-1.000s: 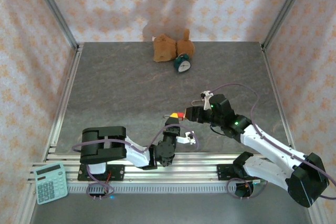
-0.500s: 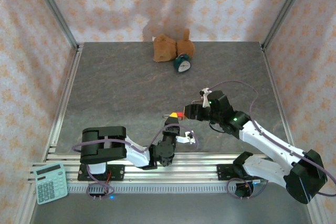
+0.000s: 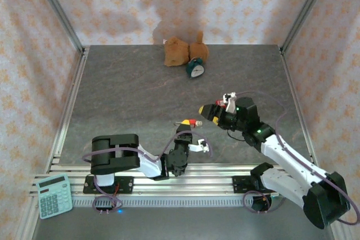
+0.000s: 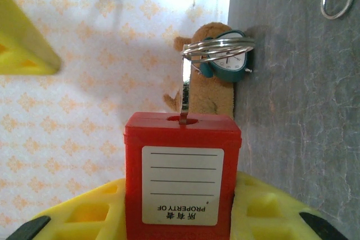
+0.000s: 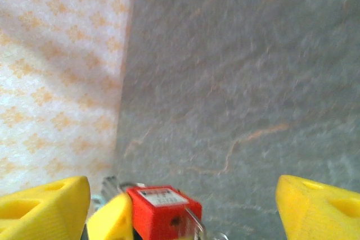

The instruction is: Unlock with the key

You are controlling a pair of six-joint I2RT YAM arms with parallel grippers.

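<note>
The red padlock [image 4: 181, 186] is held up over the near middle of the bench [image 3: 124, 94], clamped by its sides between the yellow fingers [image 4: 84, 214] of the left end effector [image 3: 187, 128], which is closed only as far as the lock body allows. The white label of the padlock is turned towards the left wrist camera. The key [image 4: 184, 91] is seated in the slot on the right face of the lock, and its wire ring [image 4: 219, 46] is seen standing out beyond it.

The right end effector [image 5: 181, 186] is found just right of the padlock and apart from it. Its two yellow fingers are spread wide, and nothing is gripped between them.

At the far edge of the bench a brown plush toy [image 3: 179, 51] is laid, with a small teal alarm clock [image 3: 195, 69] touching its near side. A pale green calculator [image 3: 54, 196] is seen at the near left corner, outside the rails.
</note>
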